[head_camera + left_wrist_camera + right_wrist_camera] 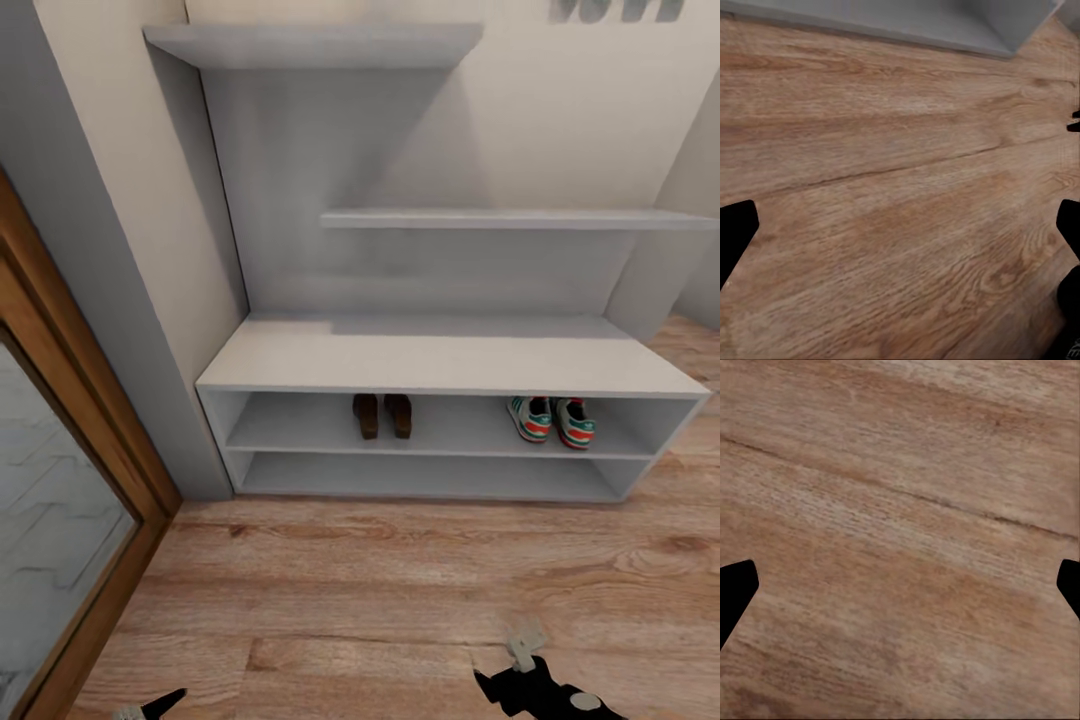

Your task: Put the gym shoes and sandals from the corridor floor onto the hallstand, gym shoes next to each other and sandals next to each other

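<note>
Both sandals [382, 415] and both sneakers [552, 420] sit paired on the rack [440, 360]; left gripper [900, 240] and right gripper [900, 592] spread wide, empty, over the floor [400, 590].

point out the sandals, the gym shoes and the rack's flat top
sandals [382, 414], head view, heel of the pair on the upper shelf bay
gym shoes [552, 419], head view, between the two red-orange heels, same bay
flat top [440, 356], head view, bare middle of the surface
</note>
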